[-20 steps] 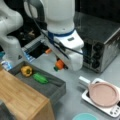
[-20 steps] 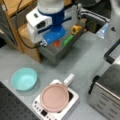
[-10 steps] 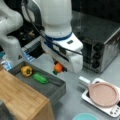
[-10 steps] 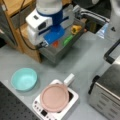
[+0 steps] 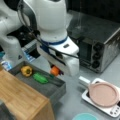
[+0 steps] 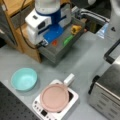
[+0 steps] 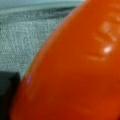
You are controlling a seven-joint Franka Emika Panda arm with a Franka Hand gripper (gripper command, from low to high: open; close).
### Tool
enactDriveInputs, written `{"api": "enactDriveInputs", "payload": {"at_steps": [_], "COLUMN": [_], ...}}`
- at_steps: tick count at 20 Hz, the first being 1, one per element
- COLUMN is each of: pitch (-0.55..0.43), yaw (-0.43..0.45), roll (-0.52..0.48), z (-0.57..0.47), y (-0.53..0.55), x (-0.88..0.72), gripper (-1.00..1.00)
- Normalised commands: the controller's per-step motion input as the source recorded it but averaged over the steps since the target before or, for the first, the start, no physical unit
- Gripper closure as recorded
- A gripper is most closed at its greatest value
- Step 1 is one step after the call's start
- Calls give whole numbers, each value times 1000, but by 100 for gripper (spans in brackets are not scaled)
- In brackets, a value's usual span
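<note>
While the fingers (image 5: 57,72) grip it, the orange piece (image 5: 54,70) hangs over the grey tray (image 5: 56,88)

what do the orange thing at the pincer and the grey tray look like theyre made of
Orange thing: likely smooth glossy plastic, going by the bright highlight and moulded ridges in the wrist view. Grey tray: matte, with a fine woven-looking texture, perhaps felt or fabric; hard to be sure.

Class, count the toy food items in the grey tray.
2: a yellow pepper at the tray's far end and a green item mid-tray. The arm may hide more.
</note>
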Motion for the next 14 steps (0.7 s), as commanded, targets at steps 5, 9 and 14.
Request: {"api": "enactDriveInputs", "payload": {"at_steps": [5,9,14], "pitch": [-321,-357,-327], "yaw": [44,20,40], "roll": [117,90,99], "z": [-208,-272,-289], "y": [-88,-18,33], "x": [-512,-464,-363], "gripper": [100,100,100]}}
